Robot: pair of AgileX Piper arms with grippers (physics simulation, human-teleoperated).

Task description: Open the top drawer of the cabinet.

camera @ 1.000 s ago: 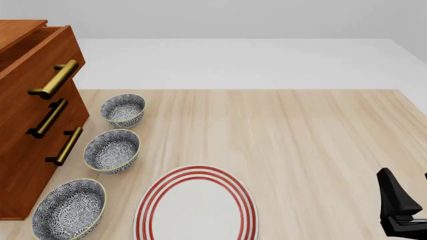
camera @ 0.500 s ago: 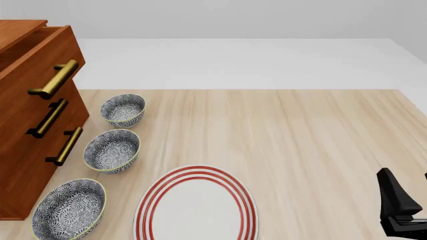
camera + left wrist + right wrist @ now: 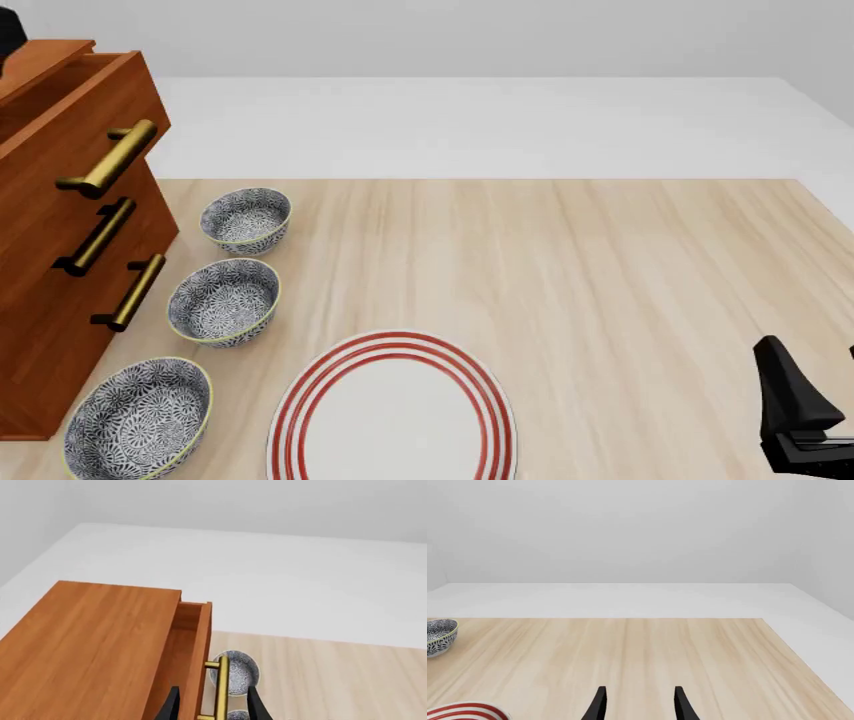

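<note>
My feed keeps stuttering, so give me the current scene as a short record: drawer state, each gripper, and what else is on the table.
top drawer: pulled part-way out of the cabinet, open gap visible behind its front
top handle: brass bar, nothing gripping it
left gripper: open, above the drawer front, fingers either side of the handle line, not touching
right gripper: open, holding nothing, over bare table
bowls: three patterned, in a row beside the cabinet; nearest, middle, farthest
plate: red-ringed, at near edge
</note>
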